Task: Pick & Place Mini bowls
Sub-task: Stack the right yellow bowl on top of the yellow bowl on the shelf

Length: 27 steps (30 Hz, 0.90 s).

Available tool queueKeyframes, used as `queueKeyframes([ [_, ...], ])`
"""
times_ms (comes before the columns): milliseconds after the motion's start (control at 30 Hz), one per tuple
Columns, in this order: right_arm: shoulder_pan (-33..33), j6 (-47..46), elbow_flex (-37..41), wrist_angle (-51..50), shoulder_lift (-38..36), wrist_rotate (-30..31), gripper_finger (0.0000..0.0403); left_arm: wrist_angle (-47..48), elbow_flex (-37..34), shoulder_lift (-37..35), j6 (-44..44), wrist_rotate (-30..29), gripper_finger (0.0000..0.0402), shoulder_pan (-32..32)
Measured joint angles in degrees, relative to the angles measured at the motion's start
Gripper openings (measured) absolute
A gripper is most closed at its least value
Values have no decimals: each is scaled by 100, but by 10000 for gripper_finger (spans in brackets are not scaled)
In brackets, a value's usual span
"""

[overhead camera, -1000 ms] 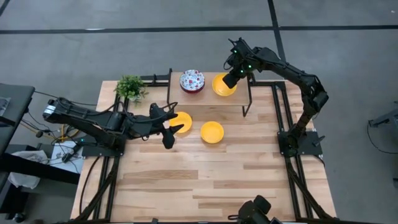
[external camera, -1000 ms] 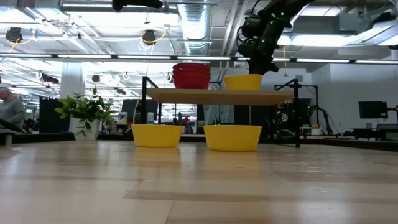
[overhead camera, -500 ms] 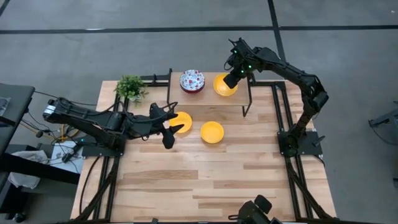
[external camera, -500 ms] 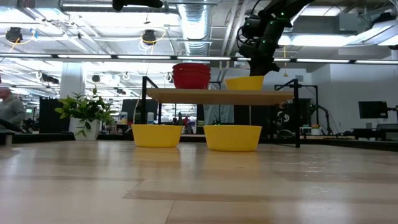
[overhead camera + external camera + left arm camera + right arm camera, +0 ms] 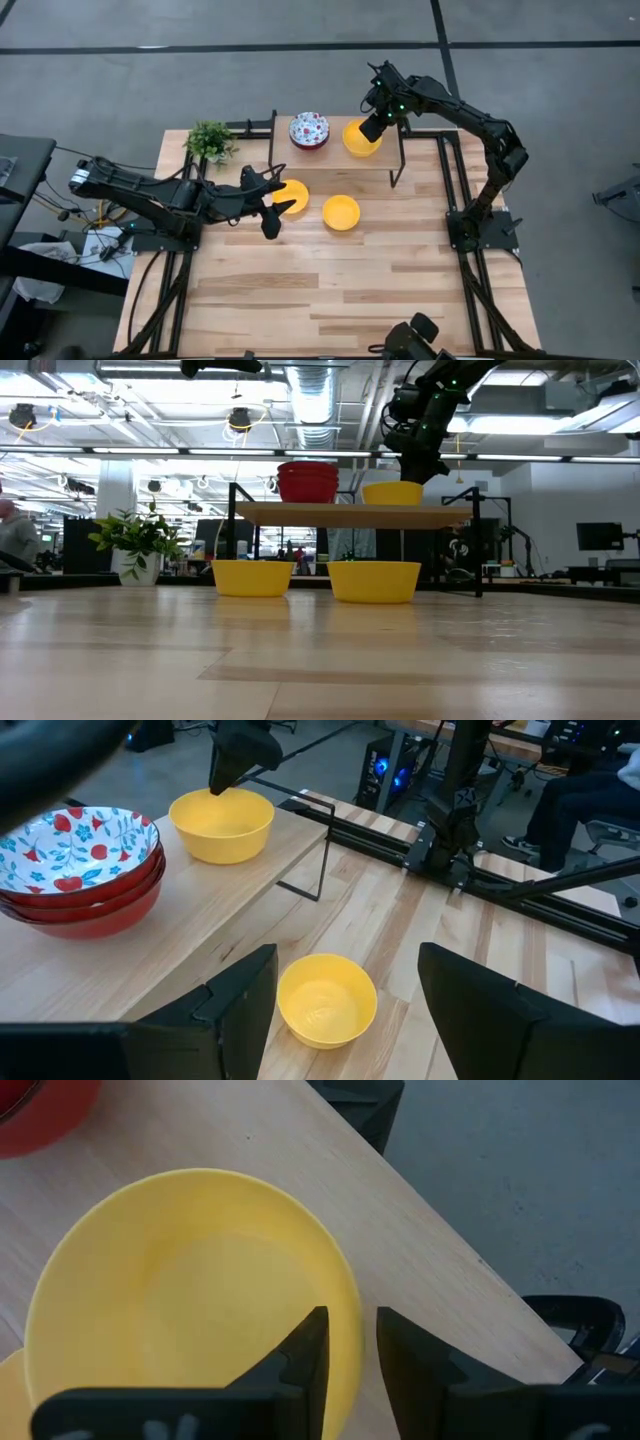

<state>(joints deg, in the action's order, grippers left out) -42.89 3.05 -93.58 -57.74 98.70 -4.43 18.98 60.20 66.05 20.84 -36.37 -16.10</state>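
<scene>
**Right pincer parted around the rim of a yellow mini bowl on the raised shelf**

The right pincer (image 5: 348, 1355) is straddling the rim of a yellow mini bowl (image 5: 190, 1300), one finger inside the wall and the other outside, the two slightly parted around it. In the low view this bowl (image 5: 392, 493) is sitting on the raised shelf (image 5: 350, 513). Just beyond the pincer on the same shelf, the stack of floral mini bowls (image 5: 309, 131) is standing well clear of the straddled bowl, three deep as the left wrist view is showing it (image 5: 82, 860).

Judged from this pose, the step in hand is either seating or lifting the bowl, and a good execution is one keeping the bowl level. A pincer astride the rim is inviting tilt, so vertical travel should be slow and straight, with no sideways drag toward the floral stack or the shelf edge lying just behind the pincer. If releasing, the base should be fully down before the fingers part.

Farther off, below the shelf, two more yellow bowls are resting on the bench (image 5: 350, 280): one (image 5: 341, 212) in the open, the other (image 5: 291, 196) directly ahead of the left pincer (image 5: 272, 200), which is hovering spread wide and empty. The small plant (image 5: 210, 141) is standing at the far bench corner.
</scene>
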Motion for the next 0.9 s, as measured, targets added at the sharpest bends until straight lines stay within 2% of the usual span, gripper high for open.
queueKeyframes([
  [567, 0, 0, -107, -142, -131, 27, 77, 2, 0, 1, -2, 3, 242, 0],
  [900, 43, 48, -717, -1137, -144, 5, 77, 6, 0, 1, -2, 4, 242, 2],
])
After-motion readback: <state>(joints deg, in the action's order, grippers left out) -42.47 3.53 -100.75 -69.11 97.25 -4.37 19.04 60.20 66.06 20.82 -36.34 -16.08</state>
